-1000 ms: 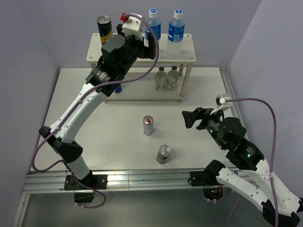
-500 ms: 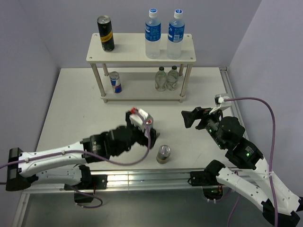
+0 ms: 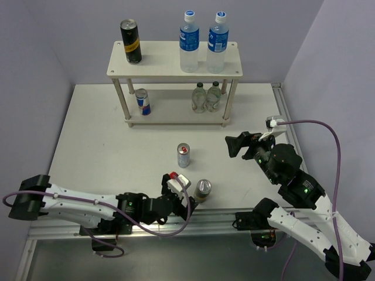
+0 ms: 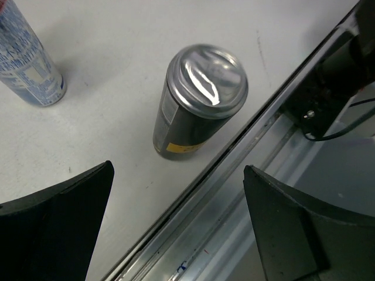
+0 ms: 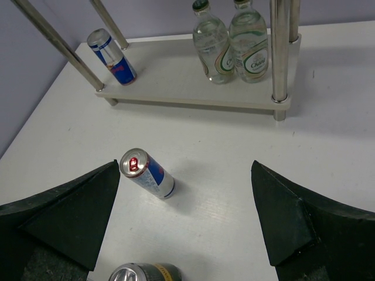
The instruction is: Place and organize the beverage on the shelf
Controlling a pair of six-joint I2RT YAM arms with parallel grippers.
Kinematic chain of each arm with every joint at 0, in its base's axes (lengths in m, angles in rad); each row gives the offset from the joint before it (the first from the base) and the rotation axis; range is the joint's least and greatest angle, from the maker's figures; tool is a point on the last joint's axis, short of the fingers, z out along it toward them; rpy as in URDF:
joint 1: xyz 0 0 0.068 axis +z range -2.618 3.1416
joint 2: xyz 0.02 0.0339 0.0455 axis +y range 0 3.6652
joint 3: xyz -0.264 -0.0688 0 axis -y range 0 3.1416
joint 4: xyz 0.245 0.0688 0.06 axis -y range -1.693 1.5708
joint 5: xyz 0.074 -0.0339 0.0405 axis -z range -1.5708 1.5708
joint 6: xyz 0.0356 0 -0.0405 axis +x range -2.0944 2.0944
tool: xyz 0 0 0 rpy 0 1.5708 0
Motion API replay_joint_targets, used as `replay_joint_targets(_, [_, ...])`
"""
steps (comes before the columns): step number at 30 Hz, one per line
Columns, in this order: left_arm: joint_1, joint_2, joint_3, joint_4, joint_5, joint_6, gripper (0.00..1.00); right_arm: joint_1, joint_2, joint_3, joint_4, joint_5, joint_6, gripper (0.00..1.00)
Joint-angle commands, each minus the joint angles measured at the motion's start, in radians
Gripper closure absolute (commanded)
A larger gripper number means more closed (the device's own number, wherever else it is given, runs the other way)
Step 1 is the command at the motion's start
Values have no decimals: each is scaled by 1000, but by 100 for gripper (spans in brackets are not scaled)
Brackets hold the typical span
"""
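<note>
The left gripper [image 4: 179, 172] is wide open and holds nothing. Its two dark fingers sit at the lower left and lower right of the wrist view, and the black can [image 4: 202, 105] stands upright just ahead of them, a bit right of the middle. In the top view this arm lies low in the frame, with the can very near the metal rail [image 3: 146, 219] at the edge of the table [image 3: 88, 134]. I think the step now is to grab this can. To do it well, the fingers should slide in level, one on each side of the can body and below its shiny top, then squeeze softly so it does not tip toward the rail. The blue can [image 3: 184, 156] stands apart, a little higher in the frame, so it should not get bumped. The right gripper [image 3: 234, 146] is open and empty too, at the right middle. The shelf [image 3: 170, 69] is at the top. A second black can [image 3: 131, 41] and two water bottles [image 3: 188, 34] stand on its top board, and a second blue can [image 3: 142, 101] and two glass bottles [image 3: 199, 96] on the low one. The gap beside the second black can looks like a good home
</note>
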Motion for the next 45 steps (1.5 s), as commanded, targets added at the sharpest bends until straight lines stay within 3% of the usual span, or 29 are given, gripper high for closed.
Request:
replay_joint_targets(1, [-7, 90, -31, 218, -48, -5, 1, 4, 4, 11, 20, 20, 1, 0])
replay_joint_targets(12, [69, 382, 15, 503, 16, 108, 1, 4, 3, 4, 21, 17, 0, 0])
replay_joint_targets(18, [100, 518, 56, 621, -28, 133, 3, 4, 6, 3, 20, 14, 3, 0])
replay_joint_targets(21, [108, 566, 84, 655, -41, 143, 18, 6, 4, 1, 21, 14, 3, 0])
replay_joint_targets(22, [109, 572, 91, 657, -47, 146, 32, 6, 6, 3, 21, 16, 3, 0])
replay_joint_targets(23, [111, 577, 108, 652, -50, 157, 40, 6, 6, 1, 21, 14, 3, 0])
replay_joint_targets(24, [114, 577, 119, 620, -61, 157, 61, 6, 6, 1, 21, 16, 3, 0])
replay_joint_targets(28, [114, 503, 176, 475, -128, 159, 100, 7, 0, 3, 20, 11, 4, 0])
replay_joint_targets(34, [152, 267, 359, 105, -211, 203, 100, 9, -10, 1, 26, 5, 3, 0])
replay_joint_targets(39, [347, 134, 559, -128, -118, 320, 100, 7, -20, -2, 35, -3, 3, 0])
replay_joint_targets(45, [615, 182, 935, -314, 50, 401, 100, 7, -28, -2, 36, -6, 3, 0])
